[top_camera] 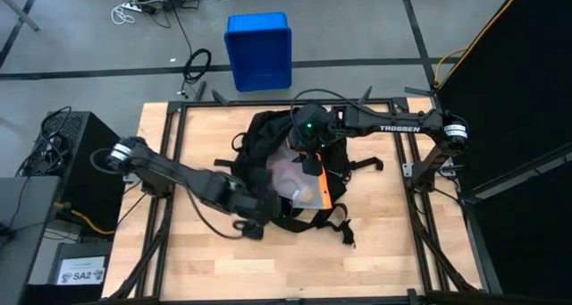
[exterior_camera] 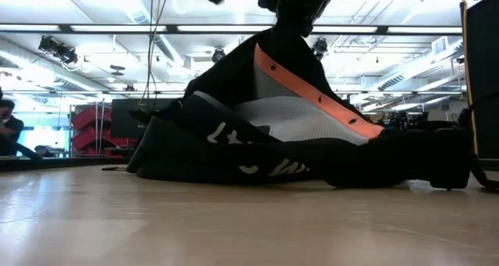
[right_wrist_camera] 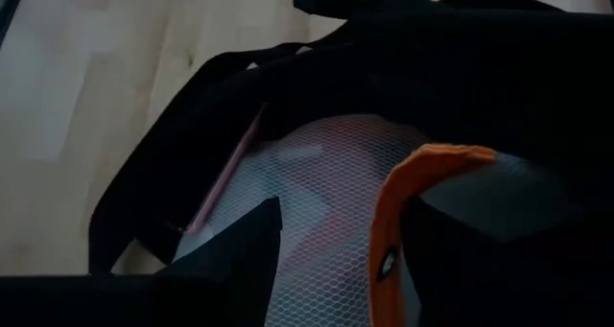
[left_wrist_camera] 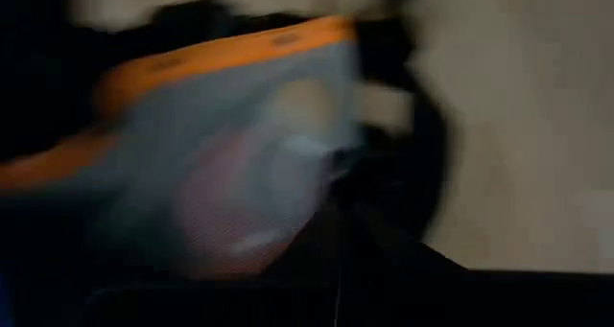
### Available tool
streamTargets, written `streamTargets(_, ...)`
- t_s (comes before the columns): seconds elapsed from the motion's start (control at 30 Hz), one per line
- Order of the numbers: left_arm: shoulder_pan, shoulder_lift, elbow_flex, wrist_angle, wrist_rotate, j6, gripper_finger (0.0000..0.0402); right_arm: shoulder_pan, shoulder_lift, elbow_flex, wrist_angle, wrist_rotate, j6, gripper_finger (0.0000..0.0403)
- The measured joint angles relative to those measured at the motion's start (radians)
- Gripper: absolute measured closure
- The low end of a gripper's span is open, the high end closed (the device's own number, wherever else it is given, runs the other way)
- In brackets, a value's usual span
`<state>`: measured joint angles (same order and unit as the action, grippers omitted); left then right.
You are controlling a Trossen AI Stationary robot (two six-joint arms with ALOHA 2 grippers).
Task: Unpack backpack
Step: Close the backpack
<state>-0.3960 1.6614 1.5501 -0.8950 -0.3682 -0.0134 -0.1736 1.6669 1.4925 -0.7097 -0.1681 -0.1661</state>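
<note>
From above, the backpack (top_camera: 286, 175) lies opened in the middle of the wooden table (top_camera: 393, 242), a slumped black fabric mass with straps trailing toward the near edge; inside it shows a pale mesh panel (top_camera: 290, 175) edged by an orange band (top_camera: 320, 190). The left gripper (top_camera: 253, 217) sits at the pack's near-left edge, fingers fully closed; whether they pinch fabric cannot be told. The right gripper (top_camera: 310, 162) hangs over the opening at the orange band, jaws partly apart, that edge lying against one finger. A blue plastic crate (top_camera: 258, 50) stands on the floor beyond the table. From table height, the backpack (exterior_camera: 296, 133) rises in a soft tent, the orange band (exterior_camera: 320, 94) running diagonally over grey-white mesh, white lettering on its low side. The left wrist view is blurred: orange trim above translucent mesh. The right wrist view shows fine white netting (right_wrist_camera: 317, 202), the orange band (right_wrist_camera: 403, 202) with stitching beside a dark finger, and black straps on pale wood.
</note>
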Motion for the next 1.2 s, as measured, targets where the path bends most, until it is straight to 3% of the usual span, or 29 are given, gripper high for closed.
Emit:
streamTargets(0.1, -0.015, 0.083, -0.014, 0.103, 0.097, 0.092, 0.0395, -0.003, 0.000, 0.000, -0.002, 0.008, 0.000, 0.0222)
streamTargets(0.27, -0.019, 0.237, -0.016, 0.221, 0.147, 0.168, 0.0353, -0.018, 0.000, 0.000, -0.012, 0.008, -0.002, 0.0220)
streamTargets(0.5, -0.005, 0.346, -0.016, 0.384, 0.125, 0.168, 0.0249, -0.026, 0.000, 0.000, -0.050, 0.011, -0.003, 0.0220)
streamTargets(0.67, -0.005, 0.387, -0.017, 0.410, 0.019, 0.199, 0.0176, -0.023, 0.000, 0.000, -0.051, 0.011, 0.007, 0.0222)
streamTargets(0.87, -0.004, 0.409, -0.017, 0.393, -0.029, 0.189, 0.0111, -0.019, 0.000, 0.000, -0.051, 0.011, 0.009, 0.0221)
streamTargets(1.0, -0.002, 0.410, -0.015, 0.358, -0.077, 0.158, 0.0090, -0.019, 0.000, 0.000, -0.049, 0.011, 0.011, 0.0222)
streamTargets(1.2, 0.015, 0.463, -0.016, 0.312, -0.102, 0.137, 0.0092, -0.019, 0.000, 0.000, -0.040, 0.011, 0.017, 0.0222)
